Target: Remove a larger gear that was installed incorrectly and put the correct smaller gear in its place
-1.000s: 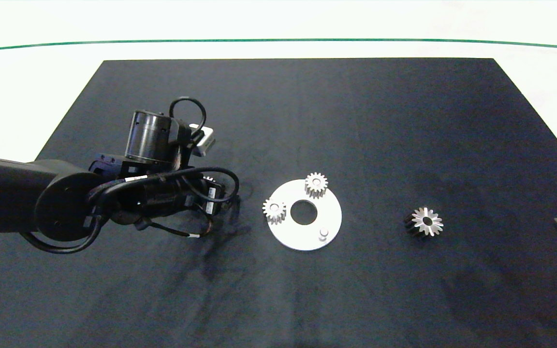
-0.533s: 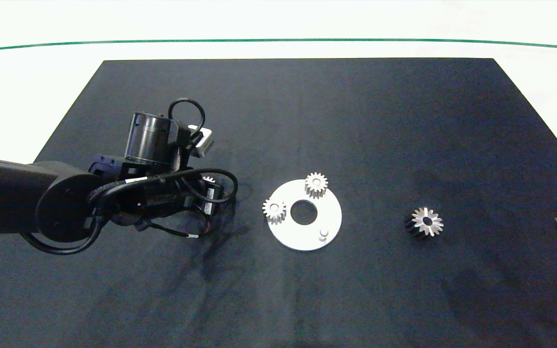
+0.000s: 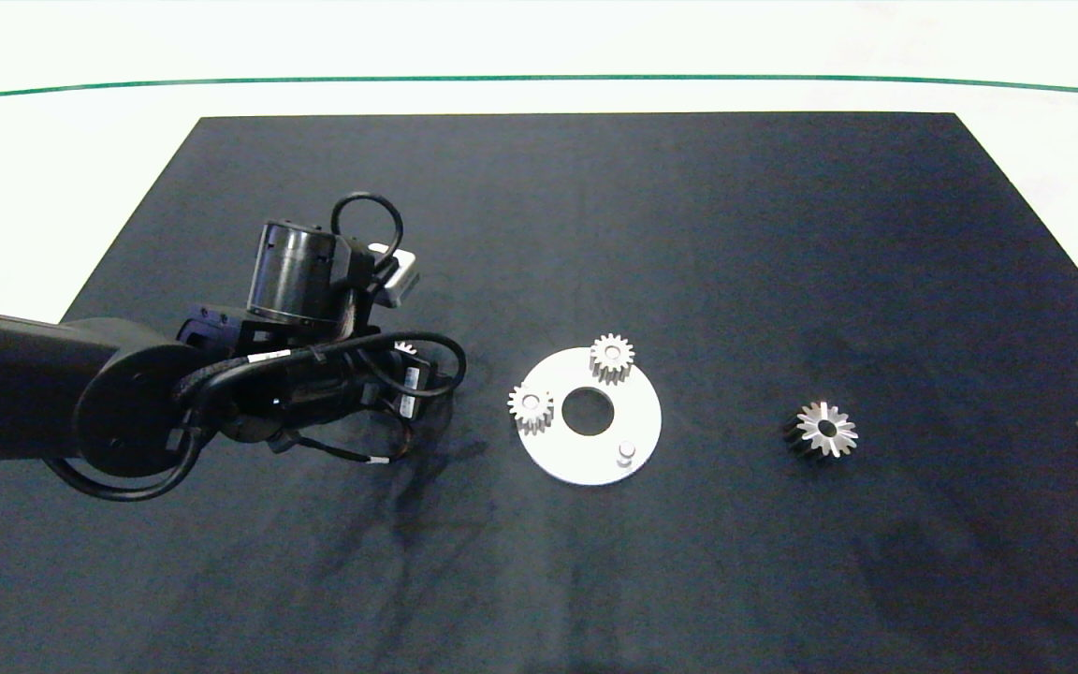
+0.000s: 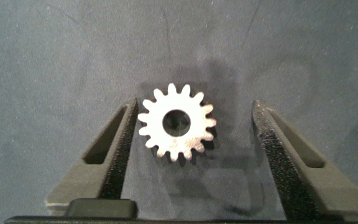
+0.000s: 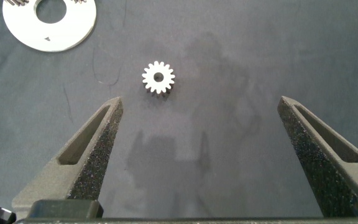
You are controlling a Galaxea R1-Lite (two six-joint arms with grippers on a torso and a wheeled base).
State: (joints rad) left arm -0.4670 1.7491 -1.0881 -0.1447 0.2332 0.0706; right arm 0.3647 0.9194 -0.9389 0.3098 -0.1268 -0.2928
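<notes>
Step in hand, fetching the replacement: left pincer [image 4: 191,134] open, straddling the smaller gear [image 4: 176,122] lying flat on the counter [image 3: 595,215]; larger gear [image 3: 824,432] already off, well apart; next, close and lift.

Bare mat [image 3: 735,262] surrounds the larger gear [image 3: 823,432].

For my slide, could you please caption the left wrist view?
Open left gripper straddles the smaller gear lying flat on the dark mat.
</notes>
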